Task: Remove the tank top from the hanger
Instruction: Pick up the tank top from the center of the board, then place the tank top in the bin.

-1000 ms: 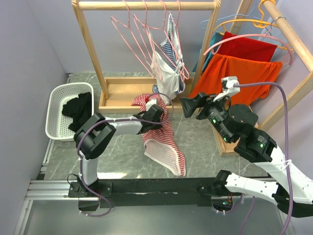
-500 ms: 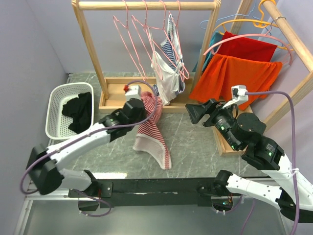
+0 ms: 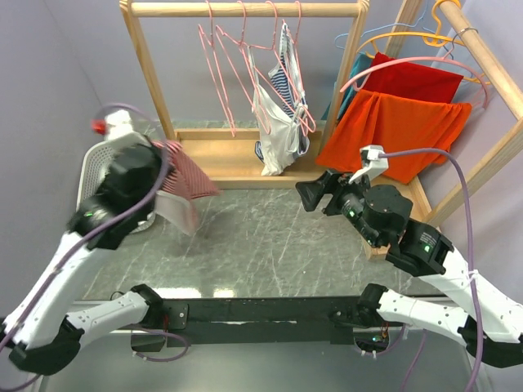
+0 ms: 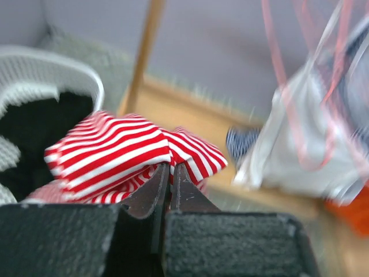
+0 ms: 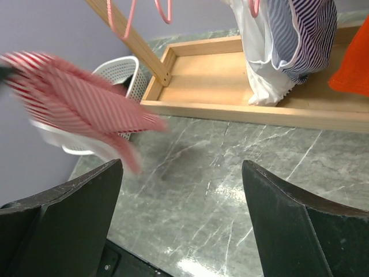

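Observation:
The red-and-white striped tank top (image 3: pixel 186 174) hangs in the air beside the white basket, off any hanger, with my left gripper (image 4: pixel 170 167) shut on its fabric (image 4: pixel 115 147). It shows blurred at the left of the right wrist view (image 5: pixel 75 104). Empty pink hangers (image 3: pixel 219 61) dangle from the wooden rack's bar. My right gripper (image 3: pixel 308 194) hovers over the marble table (image 5: pixel 230 190), open and holding nothing (image 5: pixel 181 164).
A white basket (image 3: pixel 91 159) with black clothing stands at the left. White and blue-striped garments (image 3: pixel 278 122) hang on the rack above its wooden base (image 3: pixel 221 159). Orange and red clothes (image 3: pixel 400 114) hang on a second rack at the right.
My left arm has swung left and up, carrying the striped top from the table's middle to beside the basket. The right gripper drifted slightly left and stayed open.

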You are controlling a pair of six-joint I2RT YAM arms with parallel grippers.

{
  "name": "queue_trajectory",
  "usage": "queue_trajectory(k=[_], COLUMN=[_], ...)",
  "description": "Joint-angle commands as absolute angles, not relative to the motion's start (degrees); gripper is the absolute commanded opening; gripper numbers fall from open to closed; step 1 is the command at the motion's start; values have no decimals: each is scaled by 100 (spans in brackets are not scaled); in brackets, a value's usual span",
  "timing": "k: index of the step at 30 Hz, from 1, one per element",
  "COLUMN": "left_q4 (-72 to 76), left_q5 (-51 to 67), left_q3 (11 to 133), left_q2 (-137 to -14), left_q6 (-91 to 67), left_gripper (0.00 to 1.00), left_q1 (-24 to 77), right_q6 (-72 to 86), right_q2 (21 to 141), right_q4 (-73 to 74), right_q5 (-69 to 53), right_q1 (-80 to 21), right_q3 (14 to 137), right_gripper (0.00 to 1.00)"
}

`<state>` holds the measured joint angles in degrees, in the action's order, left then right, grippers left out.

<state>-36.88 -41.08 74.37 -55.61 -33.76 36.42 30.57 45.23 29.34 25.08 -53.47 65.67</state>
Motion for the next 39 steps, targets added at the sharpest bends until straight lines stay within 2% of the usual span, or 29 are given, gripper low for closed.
queue_trajectory(k=[1,6,8,21,27,30,39], left_q4=[-3763,-3218,-2894,-2075,-2030,-1776,-1582], left_q5=[-4842,-4615,-3756,-1892,-1495,-1565,-256], left_q3=[8383,8560,8657,8789,8851,8326,7226], left_q2=[-5537,-5931,-6055,-7241,-7646,-7673,-8077], left_q6=[-2726,-2048,-1951,-1907,-1820,-1872,-2302], left_gripper=[1,1,1,1,1,1,1], left_q1=[3306,2210,1707,-938,-1476,-1642,-1661], right_q6=[2840,2725,2716,2707,2751,2795,2778], right_q2=[4816,4966,4922,4632,4649,4684,4931], right_q4=[2733,2699,2646,2874,2883,2892,2865], right_q5=[2365,2171,2145,2285,2259,2189,1995], right_q1=[-5335,-5326,-5326,-5326,-5335,-5326,-5335], right_q3=[6864,6961,6900,6776,6741,6733,6803], right_gripper=[92,92,92,93,93,93,93])
